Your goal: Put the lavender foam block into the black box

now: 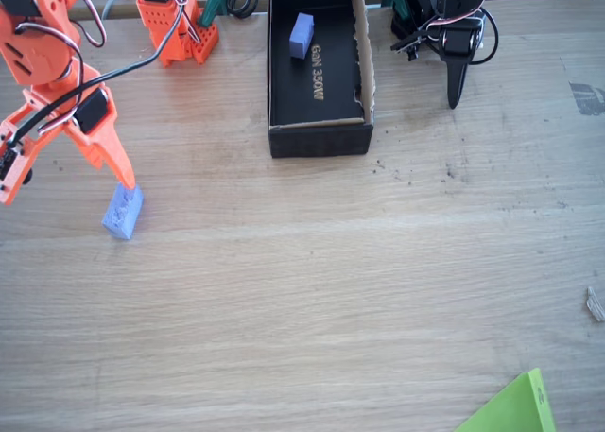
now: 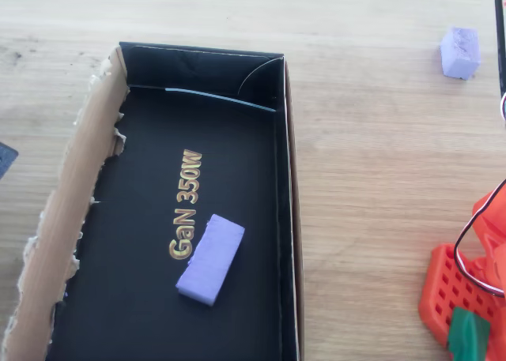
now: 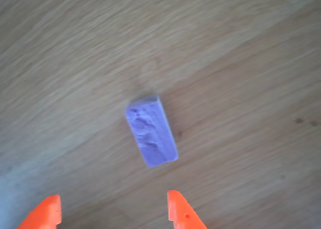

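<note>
The lavender foam block [image 1: 123,211] lies on the wooden table at the left, its rough dimpled face up in the wrist view [image 3: 151,131]; the overhead view has it at the top right [image 2: 460,51]. My orange gripper [image 1: 68,181] hangs open just over it, one fingertip [image 1: 125,179] near the block's far end. In the wrist view the gripper [image 3: 113,210] is open, with the block lying free ahead of the gap between the fingers. The black box [image 1: 318,137] stands at the top centre, away from the block, its gold lettering showing [image 2: 185,204].
A smoother, deeper blue-violet block [image 2: 210,259] lies inside the box [image 1: 302,36]. The arm's orange base [image 1: 176,21] stands left of the box. A green sheet [image 1: 515,409] pokes in at the bottom right. Bare wood spreads between block and box.
</note>
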Controlling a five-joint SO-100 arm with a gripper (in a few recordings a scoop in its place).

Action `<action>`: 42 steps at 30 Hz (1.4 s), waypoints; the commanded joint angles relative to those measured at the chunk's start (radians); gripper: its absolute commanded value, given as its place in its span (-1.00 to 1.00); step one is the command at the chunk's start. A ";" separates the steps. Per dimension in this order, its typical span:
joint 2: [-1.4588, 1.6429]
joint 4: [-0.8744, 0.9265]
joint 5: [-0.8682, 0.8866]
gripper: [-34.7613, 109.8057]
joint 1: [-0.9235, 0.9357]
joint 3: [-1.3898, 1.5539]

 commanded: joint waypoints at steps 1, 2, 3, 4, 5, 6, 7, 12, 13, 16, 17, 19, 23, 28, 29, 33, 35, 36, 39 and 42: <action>0.023 0.025 0.011 -0.16 0.023 -0.017; 0.020 0.026 0.006 -0.16 0.026 -0.017; 0.020 0.026 0.003 -0.17 0.028 -0.017; 0.020 0.026 0.002 -0.16 0.028 -0.017; 0.020 0.026 0.002 -0.16 0.026 -0.017; 0.025 0.026 0.002 -0.16 0.023 -0.017; 0.028 0.026 0.002 -0.15 0.017 -0.017; 0.034 0.031 0.015 -0.14 0.005 -0.017; 0.034 0.031 0.015 -0.14 0.005 -0.017; 0.028 0.029 0.014 -0.14 0.003 -0.015; 0.026 0.028 0.014 -0.14 0.002 -0.015; 0.021 0.021 0.015 -0.14 0.000 -0.015; 0.011 0.008 0.017 -0.14 -0.003 -0.015; 0.008 0.002 -0.008 -0.16 0.003 -0.018; 0.012 0.002 -0.008 -0.16 -0.002 -0.017; 0.029 0.021 0.017 -0.12 -0.037 -0.015; 0.034 0.018 0.021 -0.13 -0.046 -0.009; 0.034 0.015 0.021 -0.13 -0.049 -0.008; 0.035 0.003 0.020 -0.13 -0.057 0.002; 0.035 -0.002 0.021 -0.13 -0.064 0.002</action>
